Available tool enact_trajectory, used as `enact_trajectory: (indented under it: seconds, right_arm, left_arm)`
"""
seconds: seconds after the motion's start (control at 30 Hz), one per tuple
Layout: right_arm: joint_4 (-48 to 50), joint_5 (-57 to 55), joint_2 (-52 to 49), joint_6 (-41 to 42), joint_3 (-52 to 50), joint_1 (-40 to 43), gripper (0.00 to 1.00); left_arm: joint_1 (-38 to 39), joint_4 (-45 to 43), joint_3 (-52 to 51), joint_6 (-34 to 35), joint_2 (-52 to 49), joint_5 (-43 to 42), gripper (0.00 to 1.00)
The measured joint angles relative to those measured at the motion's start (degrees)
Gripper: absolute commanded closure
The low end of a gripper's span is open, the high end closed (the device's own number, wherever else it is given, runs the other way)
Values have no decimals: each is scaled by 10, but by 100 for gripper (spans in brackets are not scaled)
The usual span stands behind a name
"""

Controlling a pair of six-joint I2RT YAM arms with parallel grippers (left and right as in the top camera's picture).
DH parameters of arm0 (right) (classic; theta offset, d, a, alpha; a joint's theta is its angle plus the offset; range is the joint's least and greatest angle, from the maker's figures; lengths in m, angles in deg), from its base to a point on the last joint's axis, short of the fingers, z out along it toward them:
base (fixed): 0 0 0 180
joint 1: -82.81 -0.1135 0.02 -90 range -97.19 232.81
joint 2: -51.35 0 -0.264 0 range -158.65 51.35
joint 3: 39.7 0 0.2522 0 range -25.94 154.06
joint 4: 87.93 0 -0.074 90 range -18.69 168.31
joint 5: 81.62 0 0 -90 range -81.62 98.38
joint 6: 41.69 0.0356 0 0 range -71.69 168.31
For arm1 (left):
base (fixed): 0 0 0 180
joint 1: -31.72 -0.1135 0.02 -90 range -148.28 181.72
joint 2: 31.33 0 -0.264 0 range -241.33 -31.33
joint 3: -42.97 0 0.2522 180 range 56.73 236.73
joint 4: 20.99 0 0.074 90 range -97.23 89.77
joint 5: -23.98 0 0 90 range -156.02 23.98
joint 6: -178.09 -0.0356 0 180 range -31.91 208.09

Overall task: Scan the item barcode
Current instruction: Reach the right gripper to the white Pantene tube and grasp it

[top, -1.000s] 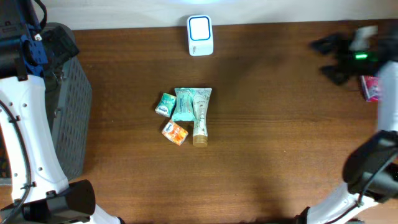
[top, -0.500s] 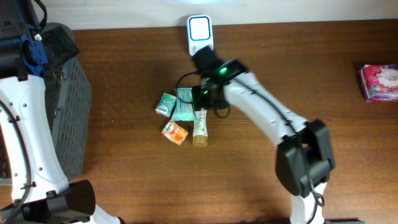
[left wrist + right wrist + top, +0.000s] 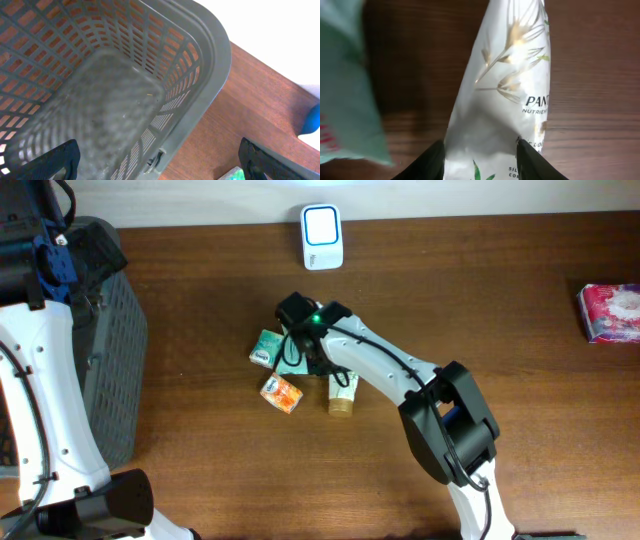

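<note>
Tube point(image 3: 502, 100) of hair product lies flat on the desk point(image 3: 500, 290) at the right-hand edge of a small cluster, cap towards the robot; the right jaws are part open over it, not yet gripping it, so the step in hand looks like the grasp itself; the next move, I judge, calls for a lift clear of the neighbours and a carry to the white scanner point(image 3: 322, 236) at the far edge, barcode turned to its window; where the barcode sits cannot be told. Just beside the tube lie a green pouch point(image 3: 291, 363), a small green packet point(image 3: 264, 348) and an orange packet point(image 3: 282, 393); a pink box point(image 3: 610, 312) sits well apart. The overhead view hides the right jaws under the arm; the right wrist view shows them; only the left wrist view shows the left jaws spread wide, empty, over the grey basket point(image 3: 212, 55).
</note>
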Motion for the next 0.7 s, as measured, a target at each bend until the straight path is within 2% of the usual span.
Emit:
enact_trajectory:
  seconds: [0.1, 0.13, 0.17, 0.2, 0.37, 0.47, 0.5, 0.53, 0.57, 0.7]
  right_arm:
    - [-7, -7, 0, 1, 0, 19, 49]
    - [-8, -7, 0, 2, 0, 21, 44]
    - [-8, -7, 0, 0, 0, 22, 31]
    - [-10, -7, 0, 2, 0, 23, 25]
    - [-41, 1, 0, 29, -2, 25, 24]
    - [-33, 17, 0, 38, -8, 27, 29]
    - [-27, 20, 0, 43, -15, 27, 36]
    - [-16, 23, 0, 45, -27, 28, 48]
    - [-6, 24, -1, 46, -38, 28, 69]
    - [12, 20, 0, 49, -51, 29, 75]
  left_arm:
    - [0, 0, 0, 0, 0, 0, 1]
    - [0, 0, 0, 0, 0, 0, 1]
    - [0, 0, 0, 0, 0, 0, 1]
    - [0, 0, 0, 0, 0, 0, 1]
    - [0, 0, 0, 0, 0, 0, 1]
    - [0, 0, 0, 0, 0, 0, 1]
    - [0, 0, 0, 0, 0, 0, 1]
    - [0, 0, 0, 0, 0, 0, 1]
    - [0, 0, 0, 0, 0, 0, 1]
    - [0, 0, 0, 0, 0, 0, 1]
